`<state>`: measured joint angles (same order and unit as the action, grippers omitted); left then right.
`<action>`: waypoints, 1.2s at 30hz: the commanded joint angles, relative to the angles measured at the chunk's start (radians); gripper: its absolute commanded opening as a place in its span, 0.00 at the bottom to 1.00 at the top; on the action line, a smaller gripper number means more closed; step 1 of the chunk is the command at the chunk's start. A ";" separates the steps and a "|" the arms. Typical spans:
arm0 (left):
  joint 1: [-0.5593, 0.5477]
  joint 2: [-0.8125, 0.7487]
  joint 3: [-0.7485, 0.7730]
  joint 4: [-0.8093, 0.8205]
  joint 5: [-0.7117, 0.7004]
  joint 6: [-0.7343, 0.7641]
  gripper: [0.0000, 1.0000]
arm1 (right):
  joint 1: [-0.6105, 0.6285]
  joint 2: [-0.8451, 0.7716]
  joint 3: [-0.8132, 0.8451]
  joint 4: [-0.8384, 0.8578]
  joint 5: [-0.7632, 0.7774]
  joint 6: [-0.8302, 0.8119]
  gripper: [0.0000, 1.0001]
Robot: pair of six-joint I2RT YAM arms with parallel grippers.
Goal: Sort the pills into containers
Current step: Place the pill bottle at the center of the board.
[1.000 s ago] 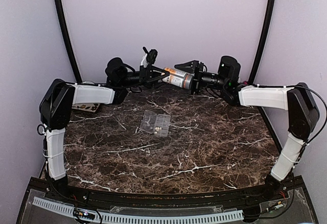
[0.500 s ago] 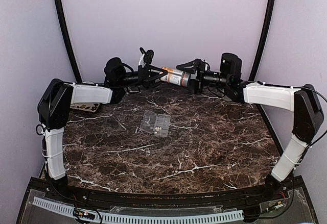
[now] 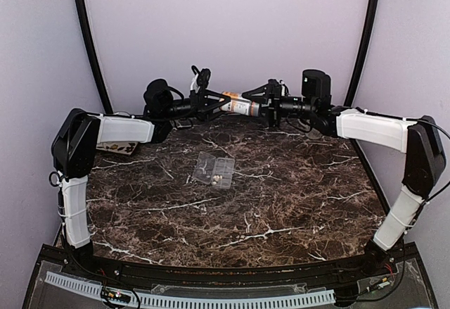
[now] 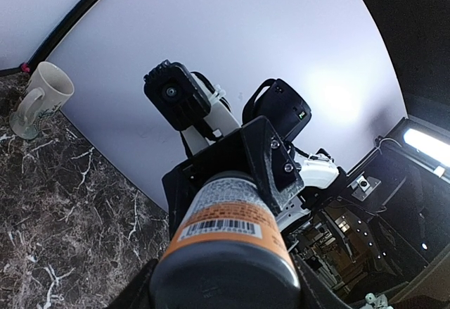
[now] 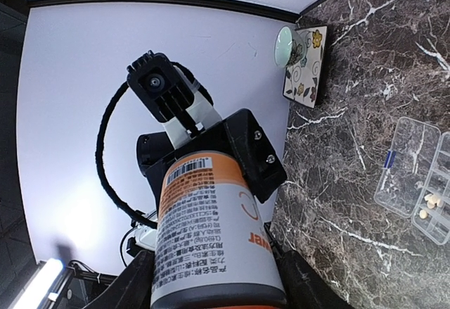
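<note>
A white-and-orange-labelled bottle (image 3: 239, 103) hangs level in the air over the back of the table, held between both grippers. My left gripper (image 3: 213, 101) is shut on its grey cap (image 4: 225, 281) end. My right gripper (image 3: 268, 106) is shut on its base end (image 5: 211, 238). The clear organizer box (image 3: 214, 169) lies open in the middle of the table, well below and in front of both grippers. A few pale pills (image 3: 217, 178) lie in its compartments; they also show in the right wrist view (image 5: 430, 202) inside the box (image 5: 415, 161).
A cream mug (image 4: 39, 98) stands at the back left on a floral coaster (image 5: 306, 70), whose edge shows beside the left arm (image 3: 116, 148). Purple walls close in the back and both sides. Dark marble table (image 3: 281, 203) surrounds the box.
The bottle has levelled out between the grippers. The right gripper has turned slightly and closed further; the left gripper has stayed at the cap end.
</note>
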<state>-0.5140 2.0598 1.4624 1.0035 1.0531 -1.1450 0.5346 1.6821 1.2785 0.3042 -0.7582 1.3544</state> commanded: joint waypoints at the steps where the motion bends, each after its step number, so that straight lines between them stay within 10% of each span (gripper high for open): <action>1: 0.010 -0.052 0.001 -0.005 -0.011 0.025 0.00 | -0.001 -0.019 0.055 0.003 -0.011 -0.033 0.53; 10: 0.010 -0.031 0.025 -0.016 -0.004 0.014 0.02 | 0.003 0.000 0.088 -0.034 -0.013 -0.059 0.40; 23: 0.035 -0.051 -0.015 -0.018 -0.045 -0.004 0.66 | 0.002 0.001 0.158 -0.224 0.037 -0.202 0.30; 36: 0.059 -0.097 -0.078 -0.038 -0.090 0.012 0.73 | 0.000 -0.010 0.205 -0.376 0.098 -0.337 0.29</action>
<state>-0.4721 2.0556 1.4361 0.9848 0.9989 -1.1591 0.5339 1.6871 1.4193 -0.0135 -0.7036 1.1206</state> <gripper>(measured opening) 0.719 0.550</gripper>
